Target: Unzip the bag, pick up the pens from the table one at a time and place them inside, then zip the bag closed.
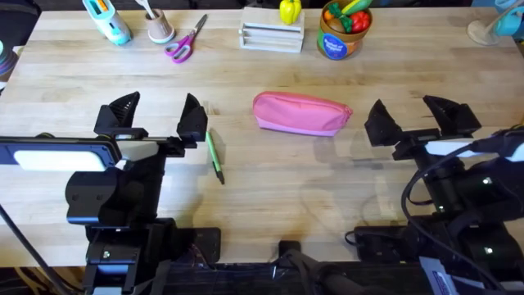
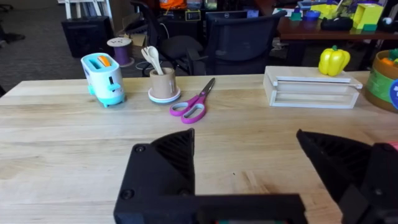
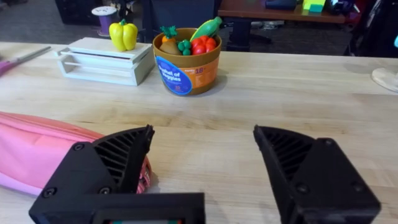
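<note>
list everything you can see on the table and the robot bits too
bag: 1, pink, table middle, zipped
pen: 1, green, beside the left tool
scissors: 1, pink handles, far edge
toy toaster: 1, light blue, far left
cup: 1, tan, next to the toaster
rack: 1, white, far middle
toy pepper: 1, yellow, on the rack
tub of toy food: 1, blue label, far right
table: 1, light wood
left tool: 1, black, open
right tool: 1, black, open
</note>
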